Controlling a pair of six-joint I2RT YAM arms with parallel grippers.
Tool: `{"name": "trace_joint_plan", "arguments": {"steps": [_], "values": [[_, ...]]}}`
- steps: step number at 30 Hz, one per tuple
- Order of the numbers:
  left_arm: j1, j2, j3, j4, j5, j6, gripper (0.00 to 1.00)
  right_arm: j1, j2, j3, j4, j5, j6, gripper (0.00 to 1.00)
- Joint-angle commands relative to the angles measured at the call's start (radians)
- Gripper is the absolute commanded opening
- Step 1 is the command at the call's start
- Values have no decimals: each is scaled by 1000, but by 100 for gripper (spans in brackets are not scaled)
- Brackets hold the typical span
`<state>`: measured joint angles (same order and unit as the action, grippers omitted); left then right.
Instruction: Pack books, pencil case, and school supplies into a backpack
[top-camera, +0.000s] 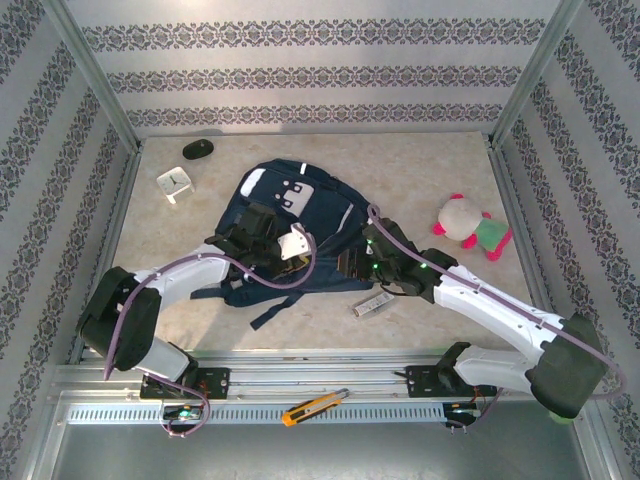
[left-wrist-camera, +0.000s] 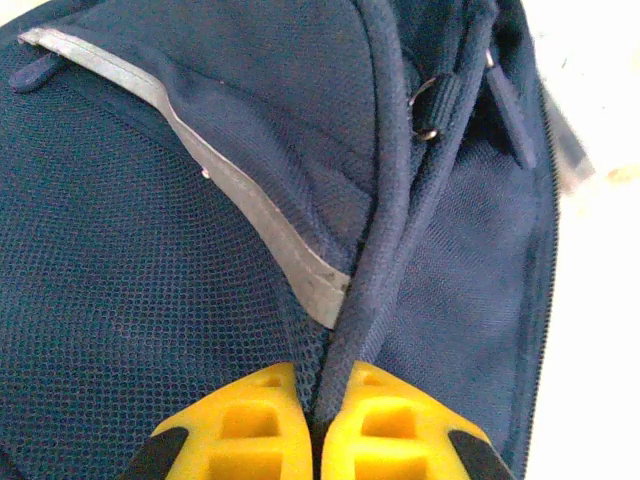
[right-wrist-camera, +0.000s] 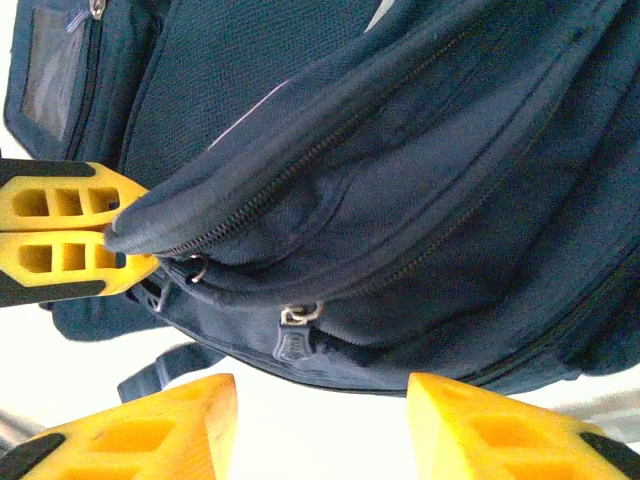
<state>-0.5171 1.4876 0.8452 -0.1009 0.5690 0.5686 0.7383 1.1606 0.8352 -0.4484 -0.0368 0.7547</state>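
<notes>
My left claw (left-wrist-camera: 320, 405) pinches a corded seam of the large navy-blue fabric backpack (top-camera: 325, 215) lying mid-table, while my right claw (right-wrist-camera: 320, 420) is spread beside its metal zipper pull (right-wrist-camera: 298, 315); so shallow a pinch may slip under tension and let the mouth close.

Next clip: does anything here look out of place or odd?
Yes. A yellow-orange cutter-like tool lies on the slotted metal rail at the near edge, off the table where the other items sit. The backpack lies rumpled, a seam pinched in the left gripper.
</notes>
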Motion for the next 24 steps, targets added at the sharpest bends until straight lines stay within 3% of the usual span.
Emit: {"name": "trace_joint_plan", "arguments": {"steps": [1, 6, 12, 18, 24], "values": [[-12, -27, -4, -6, 123, -288, 0, 43, -5, 70, -101, 143, -10, 48], [-13, 3, -28, 40, 173, -453, 0, 124, 71, 126, -147, 276, 21, 48], [-11, 43, 6, 38, 201, -502, 0, 182, 200, 215, -206, 354, 3, 50], [-11, 47, 6, 26, 205, -503, 0, 208, 291, 303, -377, 522, 83, 50], [-11, 39, 2, 24, 204, -492, 0, 166, 326, 304, -361, 497, 69, 37]]}}
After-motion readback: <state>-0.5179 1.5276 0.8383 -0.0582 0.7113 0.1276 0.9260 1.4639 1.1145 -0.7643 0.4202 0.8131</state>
